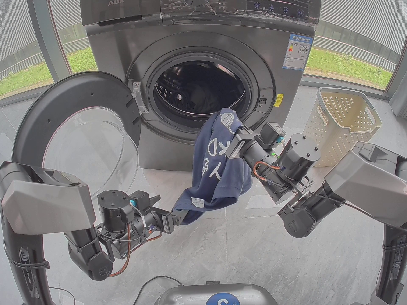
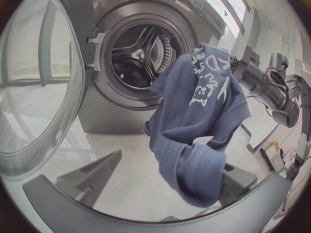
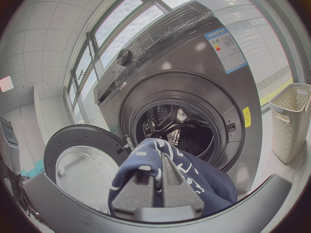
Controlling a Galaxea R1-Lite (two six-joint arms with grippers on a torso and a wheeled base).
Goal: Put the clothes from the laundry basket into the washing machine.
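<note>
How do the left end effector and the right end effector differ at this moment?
The right end effector is shut on the navy shirt; the left end effector is open, the shirt's lower end hanging against one finger. The right is high, before the washing machine opening; the left is lower, nearer the robot. Both touch that shirt.

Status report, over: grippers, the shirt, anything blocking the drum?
Right gripper shut on navy shirt before open drum. Left gripper open, lower end draped on it. Door swung aside, path clear.
</note>
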